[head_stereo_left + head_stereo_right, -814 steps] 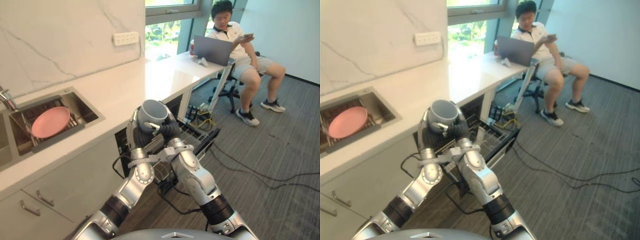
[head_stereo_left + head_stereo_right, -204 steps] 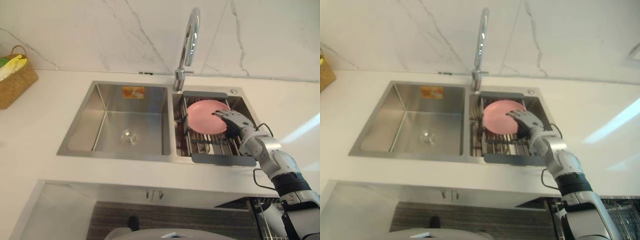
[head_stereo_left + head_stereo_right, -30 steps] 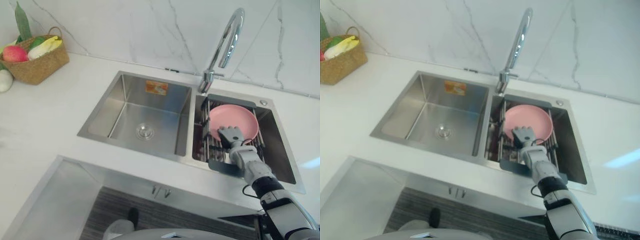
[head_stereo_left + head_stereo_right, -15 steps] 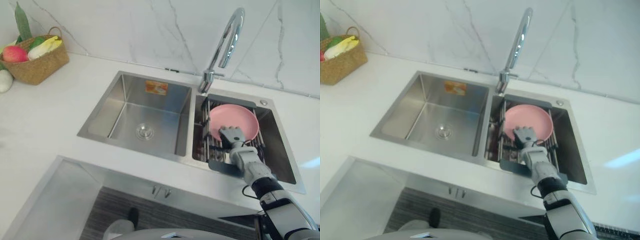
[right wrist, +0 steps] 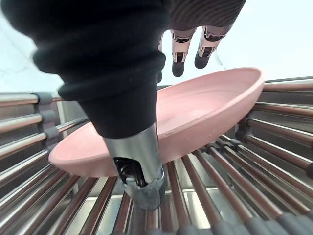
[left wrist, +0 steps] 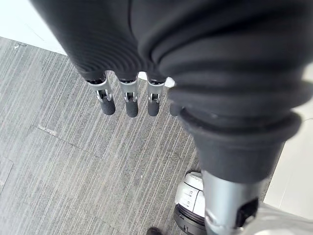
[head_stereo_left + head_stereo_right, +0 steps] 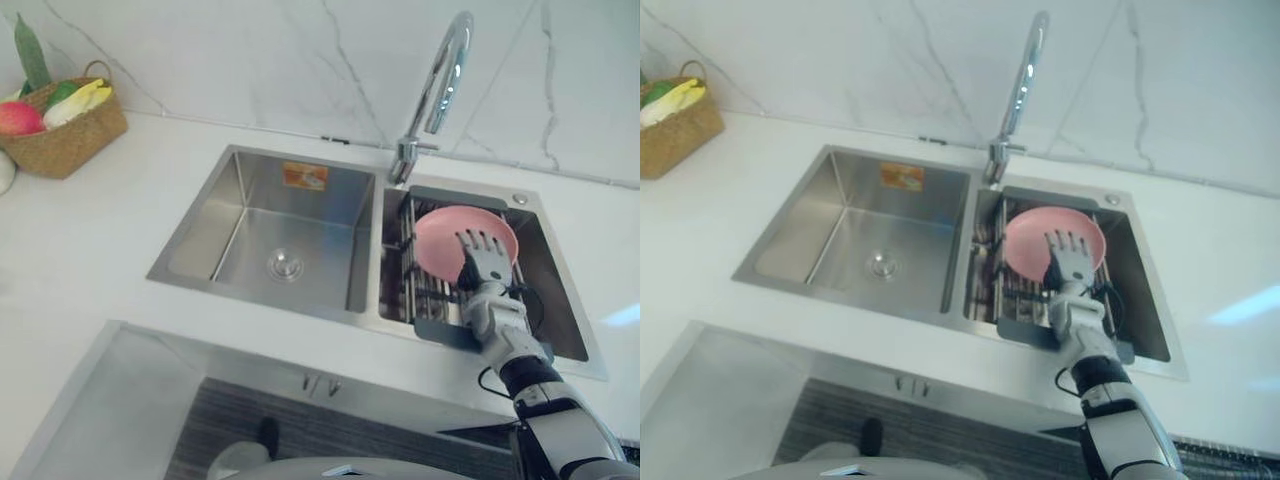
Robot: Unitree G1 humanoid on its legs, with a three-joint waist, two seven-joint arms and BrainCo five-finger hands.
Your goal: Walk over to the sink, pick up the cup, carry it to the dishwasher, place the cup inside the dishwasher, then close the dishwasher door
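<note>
Right hand point(image 7: 484, 268): reached in from the lower right over the right basin. Its fingers point(image 5: 178, 61) are held straight and spread apart, with nothing clamped, over the face of the pink plate.
Thumb point(image 5: 142, 188): seen in the right wrist view near the plate's lower edge, apart from the fingers. Whether it touches the plate cannot be told.
Right arm point(image 7: 545, 400): stretched forward across the front edge of the desk, with the wrist above the near bar of the rack.
Left hand point(image 6: 128, 95): hung down over the floor, fingers straight and loose, nothing held.
Cup: where it is cannot be told.
Pink plate point(image 7: 440, 235): leaned at a tilt on the rack, under the right hand.
Rack point(image 7: 425, 295): metal bars laid across the right basin.
Sink point(image 7: 200, 225): a double steel sink set into the desk. A round drain point(image 7: 285, 265) is seen in the left basin, and an orange sticker point(image 7: 303, 175) on its back wall.
Faucet point(image 7: 440, 80): tall, curved and chrome, fixed at the back edge between the two basins.
Desk point(image 7: 90, 240): white and smooth, surrounding the sink.
Basket point(image 7: 65, 140): woven, placed at the far left of the desk and filled with yellow, green and red produce.
Wall point(image 7: 250, 60): white marble with grey veins, behind the desk.
Floor point(image 6: 73, 161): grey striped carpet.
</note>
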